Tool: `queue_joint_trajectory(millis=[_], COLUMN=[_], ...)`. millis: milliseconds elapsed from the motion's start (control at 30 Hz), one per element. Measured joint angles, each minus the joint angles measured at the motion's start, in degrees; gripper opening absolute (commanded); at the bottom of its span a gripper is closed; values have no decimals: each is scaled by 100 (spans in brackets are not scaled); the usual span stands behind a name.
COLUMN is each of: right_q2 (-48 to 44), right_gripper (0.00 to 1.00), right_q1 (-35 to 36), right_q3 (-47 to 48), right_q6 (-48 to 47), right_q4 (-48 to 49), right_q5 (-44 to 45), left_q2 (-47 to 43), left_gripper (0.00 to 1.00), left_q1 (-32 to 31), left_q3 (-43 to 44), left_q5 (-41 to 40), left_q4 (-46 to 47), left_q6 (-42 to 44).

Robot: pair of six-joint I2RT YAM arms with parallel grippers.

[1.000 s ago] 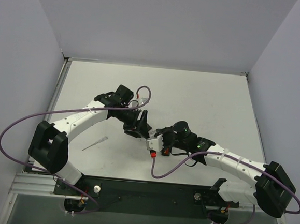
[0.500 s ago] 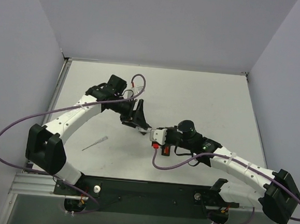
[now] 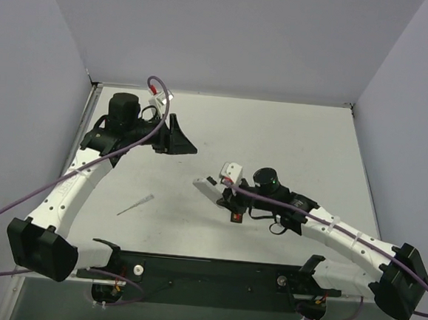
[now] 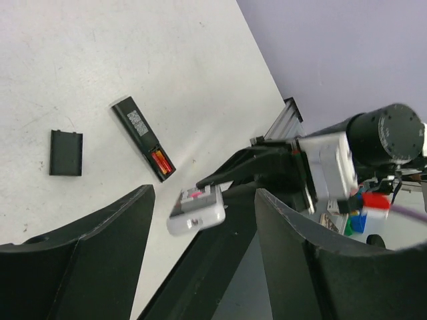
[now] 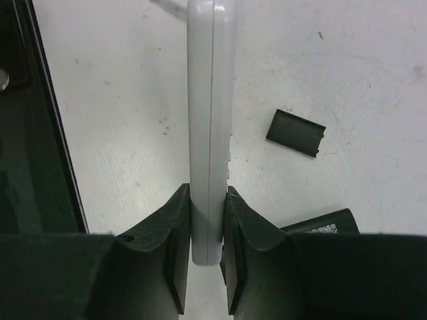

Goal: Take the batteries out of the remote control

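**Table** [image 3: 290, 136]: white, and bears every item below.

**Left gripper** [image 3: 177, 138]: raised over the rear part of the table, left of centre, well apart from the work. Its fingers are spread wide with nothing between them.

**Right gripper** [image 5: 207, 197]: pinches the white remote [image 5: 210, 100] edge-on between its pads, off the table. That is not the remote you want.

**Remote control** [image 4: 137, 127]: a black bar lying flat on the table, back upward, just beside the right gripper. Its battery recess is open at one end.

**Cover piece** [image 4: 66, 153]: off, lying flat near the remote control but not touching it.

**Batteries** [image 4: 162, 162]: red, seated in the recess. None is out.

**Step in hand, as I judge it:** the cover is removed and extraction has not begun.

**Next move:** you will likely need to set the white remote aside. Then bring a free gripper down onto the recess end, narrowed enough to nip one battery and lift it out without skidding the black bar.
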Motion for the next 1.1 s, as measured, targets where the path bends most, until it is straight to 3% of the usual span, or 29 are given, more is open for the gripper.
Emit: queue_joint_trajectory(millis=[233,367,600,867,967,1100], right_q2=[514,562,562,623,658,774], right_gripper=[0,0,0,0,0,3], right_q1=[-973,-1067,-1056,-979,-881,-813], right_q3=[962,1040,1040,999,935,914], right_q6=[2721,3856,5093,5805,5886,5928], right_q4=[-267,7,538,1327,1462,1473], right_q5=[-577,-938,-1445,-1843,-1954,-2020], left_q2=[-649,-973,-1043,-997,-918,-872], left_gripper=[74,75,75,73,67,39], left_q1=[50,50,20,-343,-494,-588], left_q3=[-678,-1196,-1773,-2232,-2247,-2406], left_q5=[15,153,282,313,313,339], left_q4=[485,1027,1746,2761,3058,3598], left_q6=[2,-181,-616,-1248,-1438,-1814])
